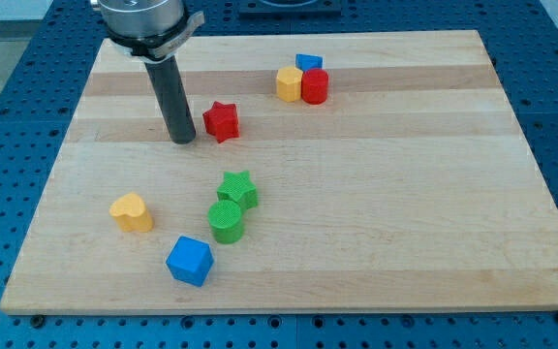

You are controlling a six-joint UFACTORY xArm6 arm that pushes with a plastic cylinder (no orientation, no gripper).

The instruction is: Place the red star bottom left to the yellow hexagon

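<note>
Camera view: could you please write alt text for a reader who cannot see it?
My tip rests just left of the red star on a wooden board; the yellow hexagon sits up-right beside a red cylinder and a blue block.

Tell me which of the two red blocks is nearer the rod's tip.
The red star, just right of my tip. The red cylinder sits farther right, against the yellow hexagon.
</note>
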